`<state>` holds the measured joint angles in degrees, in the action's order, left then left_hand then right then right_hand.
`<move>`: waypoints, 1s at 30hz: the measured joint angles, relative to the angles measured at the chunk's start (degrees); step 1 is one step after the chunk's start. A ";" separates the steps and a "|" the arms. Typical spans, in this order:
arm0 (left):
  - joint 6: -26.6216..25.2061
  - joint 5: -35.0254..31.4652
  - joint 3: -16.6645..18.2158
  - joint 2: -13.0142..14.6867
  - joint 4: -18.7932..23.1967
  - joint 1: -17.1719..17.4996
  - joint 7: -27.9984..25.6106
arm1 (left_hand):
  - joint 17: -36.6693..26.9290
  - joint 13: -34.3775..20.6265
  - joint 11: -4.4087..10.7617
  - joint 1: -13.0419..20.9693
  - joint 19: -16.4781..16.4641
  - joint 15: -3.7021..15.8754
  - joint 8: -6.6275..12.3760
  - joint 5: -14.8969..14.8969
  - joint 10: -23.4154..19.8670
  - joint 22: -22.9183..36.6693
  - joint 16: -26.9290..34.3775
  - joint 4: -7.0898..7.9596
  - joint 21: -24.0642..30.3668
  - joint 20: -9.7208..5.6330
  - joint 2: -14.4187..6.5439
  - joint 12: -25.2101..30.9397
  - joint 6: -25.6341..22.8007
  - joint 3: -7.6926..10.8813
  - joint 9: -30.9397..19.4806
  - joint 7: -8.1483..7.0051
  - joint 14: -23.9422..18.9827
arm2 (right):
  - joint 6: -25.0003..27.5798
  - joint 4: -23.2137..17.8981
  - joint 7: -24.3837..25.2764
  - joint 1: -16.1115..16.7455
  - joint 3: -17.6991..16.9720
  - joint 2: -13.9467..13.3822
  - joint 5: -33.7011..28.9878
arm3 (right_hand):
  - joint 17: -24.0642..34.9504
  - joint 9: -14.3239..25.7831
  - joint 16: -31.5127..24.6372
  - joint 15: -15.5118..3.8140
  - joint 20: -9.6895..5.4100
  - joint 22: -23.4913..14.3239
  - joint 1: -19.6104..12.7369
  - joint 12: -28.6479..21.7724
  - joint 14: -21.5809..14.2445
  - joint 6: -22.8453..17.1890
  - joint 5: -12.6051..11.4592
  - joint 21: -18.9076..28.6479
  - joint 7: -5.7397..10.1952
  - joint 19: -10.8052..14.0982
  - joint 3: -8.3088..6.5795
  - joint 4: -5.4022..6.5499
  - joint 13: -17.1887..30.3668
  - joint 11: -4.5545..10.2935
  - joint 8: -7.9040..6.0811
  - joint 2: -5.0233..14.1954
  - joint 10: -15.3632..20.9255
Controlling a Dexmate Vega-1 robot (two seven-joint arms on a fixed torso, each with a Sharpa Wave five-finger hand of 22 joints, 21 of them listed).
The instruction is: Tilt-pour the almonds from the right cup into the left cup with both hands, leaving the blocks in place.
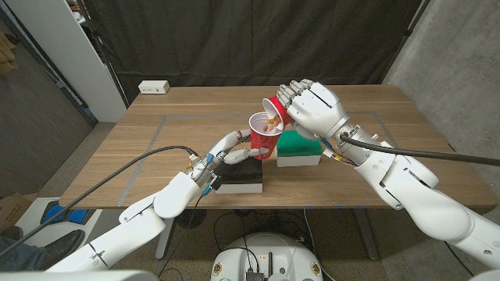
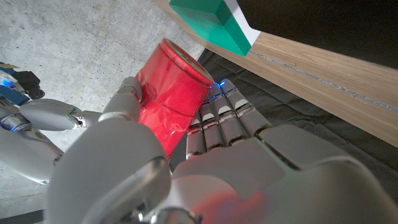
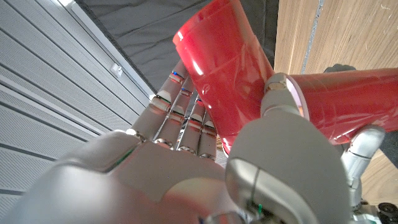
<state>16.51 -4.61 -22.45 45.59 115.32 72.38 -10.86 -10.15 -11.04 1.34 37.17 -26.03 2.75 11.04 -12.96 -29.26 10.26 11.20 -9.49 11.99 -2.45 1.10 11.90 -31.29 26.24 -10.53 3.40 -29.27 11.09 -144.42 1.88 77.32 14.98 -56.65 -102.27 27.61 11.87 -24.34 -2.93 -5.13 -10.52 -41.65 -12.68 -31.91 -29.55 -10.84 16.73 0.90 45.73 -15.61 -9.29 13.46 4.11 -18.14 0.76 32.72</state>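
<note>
right hand (image 1: 316, 105) gripping tilted right cup (image 1: 275, 110) over left cup (image 1: 262, 135) in left hand (image 1: 226, 148)

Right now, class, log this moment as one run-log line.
stage: pouring | right hand: holds tilted red plastic cup | left hand: holds upright red plastic cup | almonds: falling

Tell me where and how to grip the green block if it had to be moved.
Grip the green block across its long front and back sides, coming straight down from above. It lies flat and low on the table, so only its sides offer hold. The right hand, tilting a cup above it, must clear first.
</note>
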 measured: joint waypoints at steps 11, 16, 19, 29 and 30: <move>0.44 0.46 0.10 -0.34 -0.25 -0.18 0.28 | 0.00 0.00 0.00 -0.06 0.00 0.00 0.00 0.00 0.00 0.00 0.00 0.17 0.00 0.00 -0.06 0.00 0.01 0.17 0.01 0.01 0.00 | 0.06 -1.05 -2.40 -1.03 1.51 -0.20 -8.17 | 0.00 0.00 0.62 0.17 0.01 0.02 0.00 0.00 0.77 0.42 0.01 -0.43 0.49 -0.42 -0.25 0.25 0.27 0.41 0.45 0.00 -0.41; 0.56 0.64 0.13 -0.50 -0.41 -0.22 0.33 | 0.00 0.00 0.00 -0.06 0.00 0.00 0.00 0.00 0.00 0.00 0.00 0.17 0.00 0.00 -0.06 0.00 0.01 0.17 0.01 0.01 0.00 | 0.31 -1.61 -2.46 -0.77 1.40 -0.91 -9.94 | 0.01 0.00 0.62 0.17 0.01 -0.01 -0.01 0.00 0.77 0.60 -0.04 -0.43 0.63 -0.42 -0.46 0.46 0.26 0.41 0.45 0.01 -0.41; 0.65 0.79 0.14 -0.59 -0.55 -0.26 0.34 | 0.00 0.00 0.00 -0.06 -0.31 0.00 0.00 0.00 0.00 0.00 0.00 0.17 0.00 -0.30 -0.06 0.00 0.02 0.17 0.02 0.01 0.00 | 0.41 -1.74 -2.39 -0.68 1.29 -1.09 -10.56 | 0.01 -0.03 0.84 0.17 0.02 -0.02 -0.24 0.00 0.77 0.82 -0.23 -0.43 0.85 -0.42 -0.72 0.30 0.26 0.71 0.45 0.23 -0.72; 1.06 1.00 0.23 -0.85 -0.81 -0.30 0.34 | 0.00 0.00 0.23 -0.05 -0.31 0.00 0.00 0.00 -0.23 0.00 0.00 0.16 0.00 -0.30 -0.05 0.00 0.02 0.16 0.02 0.01 0.01 | 1.57 -2.03 -0.73 -0.70 1.11 -1.51 -14.41 | -0.27 -0.17 1.27 0.17 0.12 -0.01 -1.14 0.56 0.77 1.57 -0.22 -0.65 1.58 -0.94 -1.38 -0.03 0.53 1.69 0.88 0.40 -1.71; 1.09 1.01 0.24 -0.87 -0.83 -0.30 0.35 | 0.00 0.00 0.23 -0.05 -0.31 0.00 0.00 0.00 -0.23 0.00 0.00 0.16 0.00 -0.30 -0.05 0.00 0.02 0.16 0.02 0.01 0.00 | 1.82 -1.94 -0.36 -0.85 1.30 -1.40 -14.94 | -0.27 -0.17 1.27 0.17 0.12 0.00 -1.14 0.81 0.77 1.96 -0.22 -0.65 1.67 -0.95 -1.39 -0.03 0.53 1.76 0.88 0.40 -1.93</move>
<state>17.60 -3.60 -22.21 44.73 114.49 72.08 -10.51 -10.15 -11.04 1.57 37.11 -26.34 2.76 11.04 -12.96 -29.50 10.26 11.20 -9.33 11.99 -2.76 1.05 11.90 -31.27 26.40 -10.51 3.42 -29.27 12.91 -146.36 1.52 76.47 16.28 -58.05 -117.21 27.34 11.70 -23.07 -2.76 -5.00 -10.52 -42.79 -11.87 -31.14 -27.59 -11.06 16.07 2.56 44.78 -16.99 -9.31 13.99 5.87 -17.26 1.17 30.79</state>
